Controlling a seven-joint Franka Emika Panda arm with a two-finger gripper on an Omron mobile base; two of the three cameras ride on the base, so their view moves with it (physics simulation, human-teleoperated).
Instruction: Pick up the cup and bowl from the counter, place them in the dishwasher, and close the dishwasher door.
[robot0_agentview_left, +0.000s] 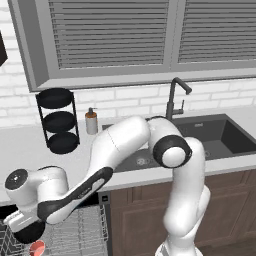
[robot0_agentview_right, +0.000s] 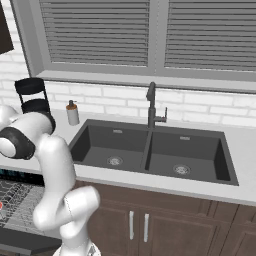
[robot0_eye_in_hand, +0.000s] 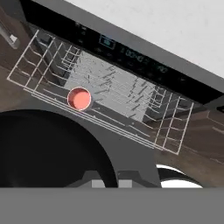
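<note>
Gripper (robot0_agentview_left: 29, 233): low at the left of the left base view, over the dishwasher (robot0_agentview_left: 75, 227); jaws pinched on the rim of the bowl (robot0_agentview_left: 30, 231), a black round shape hanging under the hand. In the hand view the bowl (robot0_eye_in_hand: 48, 148) spreads as a large black disc across the lower left, just above the finger tips.

Cup (robot0_agentview_left: 37, 247): red-coral inside facing up, standing in the dishwasher's wire rack, just below and beside the held bowl. In the hand view the cup (robot0_eye_in_hand: 79, 98) sits near the rack's front left part, apart from the bowl's edge.

Wire rack (robot0_eye_in_hand: 109, 92): grey, pulled out below the black control strip (robot0_eye_in_hand: 131, 54) with its tiny blue-green marks.

Three-tier wire stand (robot0_agentview_left: 57, 120): black round trays, on the counter (robot0_agentview_left: 20, 147) at the left, against the brick wall.

Soap dispenser bottle (robot0_agentview_left: 91, 121): brown-topped, just right of the stand.

Double sink (robot0_agentview_right: 150, 152): dark, set into the counter, with a dark faucet (robot0_agentview_right: 151, 105) behind its divider.

Wooden cabinets (robot0_agentview_right: 165, 222): brown, below the sink.
</note>
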